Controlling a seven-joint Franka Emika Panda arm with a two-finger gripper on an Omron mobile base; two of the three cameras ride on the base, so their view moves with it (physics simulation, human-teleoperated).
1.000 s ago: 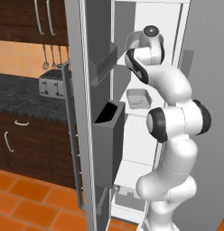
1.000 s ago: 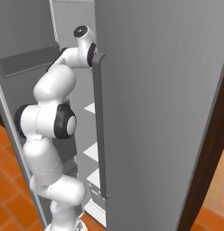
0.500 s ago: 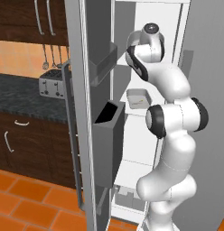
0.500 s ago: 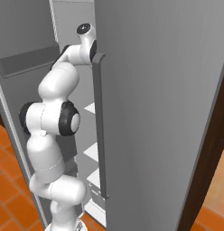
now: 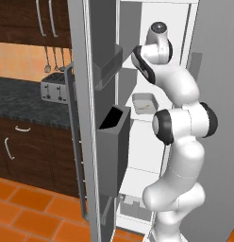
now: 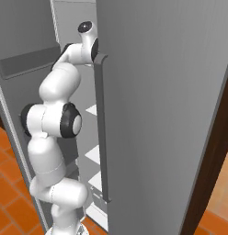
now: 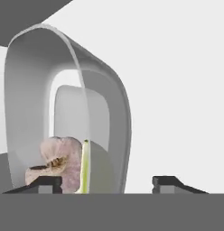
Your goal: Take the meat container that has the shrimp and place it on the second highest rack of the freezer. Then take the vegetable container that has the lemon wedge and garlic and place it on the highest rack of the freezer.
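Reaching higher than a second ago, the gripper (image 7: pixel 105 181) is open over the container (image 7: pixel 68 108) wall inside the freezer (image 5: pixel 152 61); garlic (image 7: pixel 57 164) and lemon wedge (image 7: pixel 85 167) partly cut off.

Arm (image 5: pixel 178 142) rising from lower right and reaching into the open freezer (image 5: pixel 152 61) — its upper links are bending toward the top shelves. A grey container (image 5: pixel 144 103) is sitting on a white shelf; toaster (image 5: pixel 54 88) standing on the dark counter (image 5: pixel 24 101) at left.
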